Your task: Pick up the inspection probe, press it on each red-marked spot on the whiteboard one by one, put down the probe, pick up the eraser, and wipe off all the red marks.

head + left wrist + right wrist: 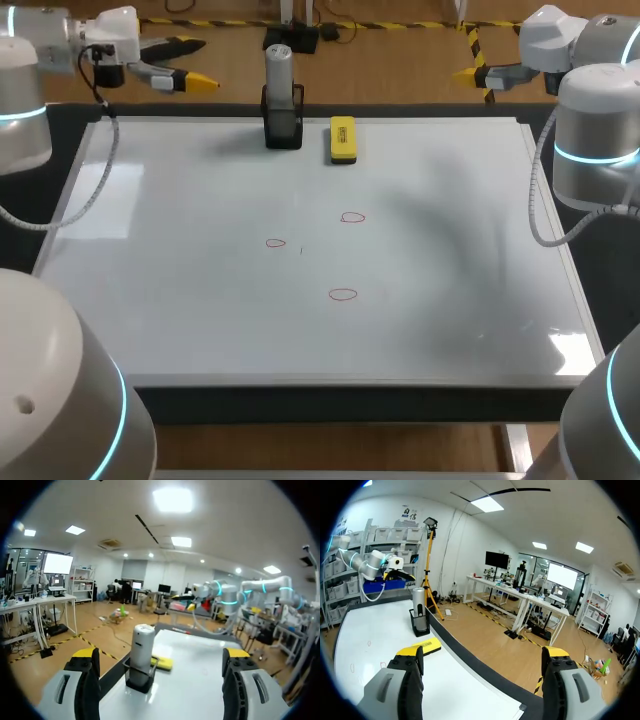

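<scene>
The grey cylindrical probe [279, 75] stands upright in a black holder [283, 125] at the whiteboard's [180, 300] far edge. A yellow eraser [342, 139] lies flat just right of it. Three red rings are drawn mid-board [352, 217] [276, 243] [343, 294]. My left gripper [198, 64] hangs open beyond the far left corner, empty, facing the probe [141, 647] and the eraser [162, 662]. My right gripper [478, 68] hangs open beyond the far right corner, empty. From there the probe [419, 605] and eraser [426, 645] lie ahead.
The whiteboard covers nearly the whole table, framed by a light rim [560, 250]. A grey cable [95, 185] from my left arm droops over the board's left edge, and another cable [540, 200] loops at the right edge.
</scene>
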`<state>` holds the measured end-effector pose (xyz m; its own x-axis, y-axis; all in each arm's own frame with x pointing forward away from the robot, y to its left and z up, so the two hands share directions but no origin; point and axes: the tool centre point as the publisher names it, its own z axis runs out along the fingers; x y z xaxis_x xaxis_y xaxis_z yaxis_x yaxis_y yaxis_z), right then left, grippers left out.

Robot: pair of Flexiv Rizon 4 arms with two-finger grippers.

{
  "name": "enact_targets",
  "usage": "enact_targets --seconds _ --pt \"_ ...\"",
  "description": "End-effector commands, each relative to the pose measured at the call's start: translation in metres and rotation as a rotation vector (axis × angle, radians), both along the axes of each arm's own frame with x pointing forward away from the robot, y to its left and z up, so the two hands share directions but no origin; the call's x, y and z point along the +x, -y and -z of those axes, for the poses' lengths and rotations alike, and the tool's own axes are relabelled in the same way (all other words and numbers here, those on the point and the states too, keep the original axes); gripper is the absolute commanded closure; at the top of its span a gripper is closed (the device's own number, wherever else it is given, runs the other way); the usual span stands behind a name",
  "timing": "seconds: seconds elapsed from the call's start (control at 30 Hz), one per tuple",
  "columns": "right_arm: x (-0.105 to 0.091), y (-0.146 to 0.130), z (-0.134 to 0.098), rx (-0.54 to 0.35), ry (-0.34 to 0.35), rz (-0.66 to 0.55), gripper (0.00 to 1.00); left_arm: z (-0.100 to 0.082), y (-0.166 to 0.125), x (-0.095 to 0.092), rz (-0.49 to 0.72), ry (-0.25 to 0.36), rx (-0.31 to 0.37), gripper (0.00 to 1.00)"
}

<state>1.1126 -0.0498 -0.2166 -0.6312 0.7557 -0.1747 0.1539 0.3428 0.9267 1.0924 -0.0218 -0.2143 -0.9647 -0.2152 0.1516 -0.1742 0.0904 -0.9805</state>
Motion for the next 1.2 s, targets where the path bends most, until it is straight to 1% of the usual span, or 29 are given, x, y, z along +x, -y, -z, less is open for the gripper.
enact_targets --seconds 0.03,0.13,0.27,0.37,0.6,0.87,1.2 --pt "0.000 0.000 0.000 0.000 -0.001 -0.001 0.00 0.006 0.010 0.010 0.119 -0.014 -0.044 0.00" --pt "0.000 0.000 0.000 0.000 -0.001 -0.001 0.00 0.010 0.017 0.012 0.135 -0.019 -0.054 0.00" --pt "0.000 0.000 0.000 0.000 -0.001 -0.001 0.00 0.011 0.028 0.012 0.177 -0.015 -0.070 0.00" --pt "0.000 0.000 0.000 0.000 -0.001 -0.001 0.00 0.014 0.035 0.012 0.186 -0.017 -0.063 0.00" --pt "0.000 0.000 0.000 0.000 -0.001 -0.001 0.00 0.021 0.050 0.015 0.209 -0.011 -0.080 0.00" --pt "0.000 0.000 0.000 0.000 -0.001 -0.001 0.00 0.031 0.070 0.026 0.227 0.007 -0.102 0.00" --pt "0.000 0.000 0.000 0.000 -0.001 -0.001 0.00 0.038 0.086 0.040 0.206 0.030 -0.133 0.00"
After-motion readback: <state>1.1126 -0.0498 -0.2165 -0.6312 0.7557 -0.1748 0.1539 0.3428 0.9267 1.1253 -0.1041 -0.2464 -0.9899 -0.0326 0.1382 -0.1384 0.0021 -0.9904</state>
